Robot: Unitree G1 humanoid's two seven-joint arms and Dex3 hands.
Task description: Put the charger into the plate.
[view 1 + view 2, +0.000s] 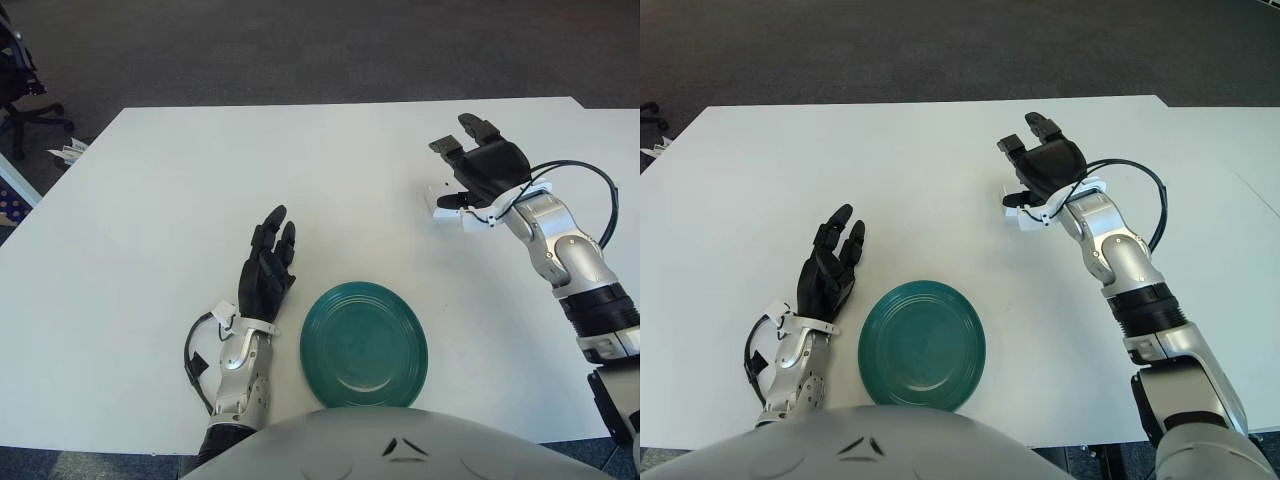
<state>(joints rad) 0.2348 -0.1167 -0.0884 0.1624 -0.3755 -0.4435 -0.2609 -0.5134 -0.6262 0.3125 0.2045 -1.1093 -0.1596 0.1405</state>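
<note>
The right hand (478,172) is over the white charger (443,208), palm down, fingers spread and not closed on anything; the thumb reaches over the block, but whether any fingertip touches it cannot be told. The charger lies flat on the white table (150,200), partly hidden beneath the thumb, with its left and far parts showing. It sits well apart from the green plate (364,345), which lies near the table's front edge, close to the robot's body, with nothing in it.

The left hand (266,275) shows just to the left of the plate, fingers extended and loosely together, holding nothing and taking no part.

By my judgement the step in hand is the reach and grasp: the hand is placed above the charger but the grip is not yet made, so the task is at its early stage. The next move calls for lowering the palm and curling the fingers against the thumb across the small block's sides. It looks low and smooth, so a shallow pinch could slide it along the table instead of lifting it. Once held, it must be carried back toward the body and inward to the plate
</note>
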